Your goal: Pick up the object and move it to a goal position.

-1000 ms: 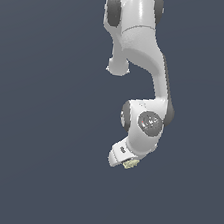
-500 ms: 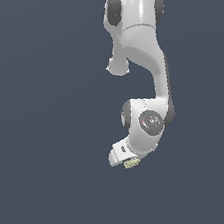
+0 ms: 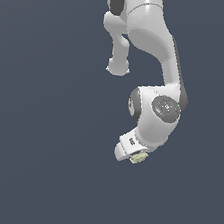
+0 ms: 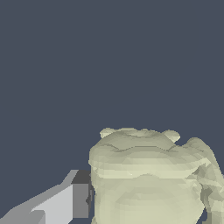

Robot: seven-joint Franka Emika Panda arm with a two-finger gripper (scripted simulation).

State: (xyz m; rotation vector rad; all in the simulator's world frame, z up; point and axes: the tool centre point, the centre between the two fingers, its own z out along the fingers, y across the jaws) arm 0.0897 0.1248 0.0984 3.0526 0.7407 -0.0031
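We saw the white arm (image 3: 165, 51) bent down with its gripper (image 3: 137, 157) clamped on the pale yellow-green bumpy lump (image 4: 148, 179), which sat right at the gripper's tip, one grey finger (image 4: 65, 201) pressed against its side, dark backdrop all round.

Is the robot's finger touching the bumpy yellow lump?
Touching. In the wrist view the grey finger sits right against the side of the lump, with no gap between them.

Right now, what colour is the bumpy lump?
Pale yellow-green. The object shows best in the wrist view.
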